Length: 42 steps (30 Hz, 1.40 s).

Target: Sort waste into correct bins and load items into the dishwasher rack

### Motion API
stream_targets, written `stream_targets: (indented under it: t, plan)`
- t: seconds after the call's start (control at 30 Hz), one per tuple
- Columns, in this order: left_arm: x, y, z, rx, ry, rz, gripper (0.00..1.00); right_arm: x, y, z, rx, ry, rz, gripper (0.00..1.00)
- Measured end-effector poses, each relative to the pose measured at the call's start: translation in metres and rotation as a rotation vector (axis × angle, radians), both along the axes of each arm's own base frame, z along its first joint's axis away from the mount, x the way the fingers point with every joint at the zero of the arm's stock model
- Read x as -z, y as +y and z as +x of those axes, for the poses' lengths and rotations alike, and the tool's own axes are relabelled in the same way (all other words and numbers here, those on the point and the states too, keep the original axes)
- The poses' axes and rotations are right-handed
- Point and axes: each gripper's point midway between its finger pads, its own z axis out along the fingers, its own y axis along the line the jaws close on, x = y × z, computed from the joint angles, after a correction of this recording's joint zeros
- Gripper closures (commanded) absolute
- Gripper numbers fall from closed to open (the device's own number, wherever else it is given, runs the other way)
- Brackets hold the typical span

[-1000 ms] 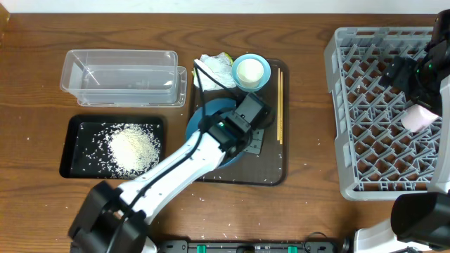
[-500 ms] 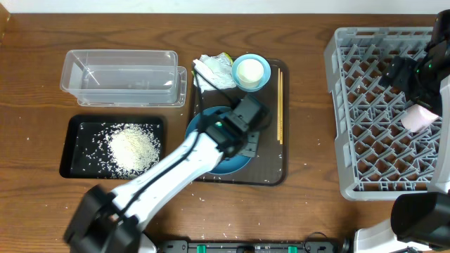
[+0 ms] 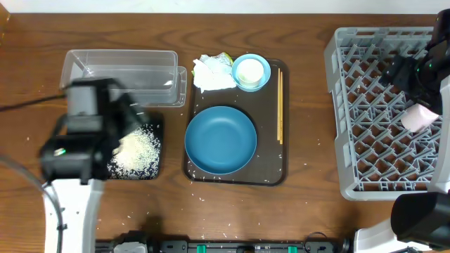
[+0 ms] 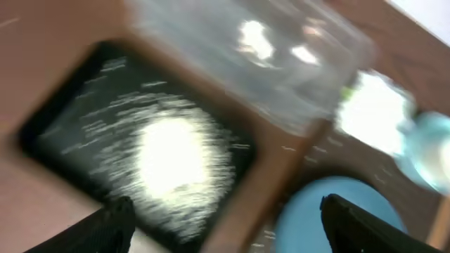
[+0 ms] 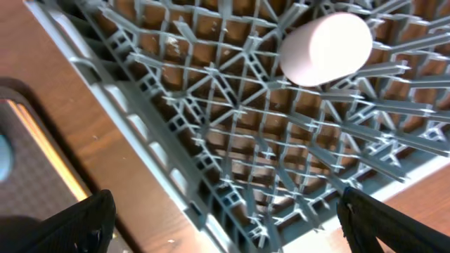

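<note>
Swung clear of the dark-blue bowl (image 3: 220, 140), now free on the brown serving tray (image 3: 271, 167) off to its right, the left gripper (image 4: 228, 221) hangs wide apart and empty above the rice heap (image 4: 172, 151) in the black tray (image 4: 56, 130). To rack the bowl, I'd pinch its rim away from the chopsticks (image 3: 279, 105). The right gripper (image 5: 225, 218), also spread, hovers over the rack (image 5: 211, 140), pink cup (image 5: 327, 48) just ahead.

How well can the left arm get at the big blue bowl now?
Probably yes. The bowl lies uncovered on the brown tray, and the open left gripper hangs close by, over the black tray.
</note>
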Motion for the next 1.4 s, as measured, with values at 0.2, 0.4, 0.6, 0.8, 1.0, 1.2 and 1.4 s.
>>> stream_targets:
  t: [0.2,0.4,0.6,0.8,1.0,1.2,1.4]
  plan:
    - [0.007,0.053,-0.033,-0.221,0.058,-0.013,0.12,-0.003,0.024,0.013,-0.008,-0.069,0.150,0.01]
    - [0.010,0.064,-0.037,-0.271,0.069,-0.019,0.12,-0.031,0.104,0.063,-0.307,-0.293,0.355,0.01]
    - [0.011,0.064,-0.037,-0.271,0.076,-0.021,0.12,-0.008,0.242,0.071,-0.670,-0.263,0.275,0.01]
    - [0.011,0.064,-0.037,-0.270,0.078,-0.022,0.11,0.054,0.327,0.077,-0.887,-0.126,0.078,0.01]
    - [0.012,0.064,-0.037,-0.271,0.079,-0.022,0.11,0.085,0.355,0.112,-0.938,-0.107,-0.171,0.04]
    - [0.012,0.064,-0.037,-0.271,0.079,-0.022,0.11,0.106,0.366,0.122,-0.915,-0.106,-0.219,0.31]
    - [0.012,0.064,-0.037,-0.271,0.079,-0.022,0.11,0.127,0.371,0.126,-0.907,-0.090,-0.200,0.43]
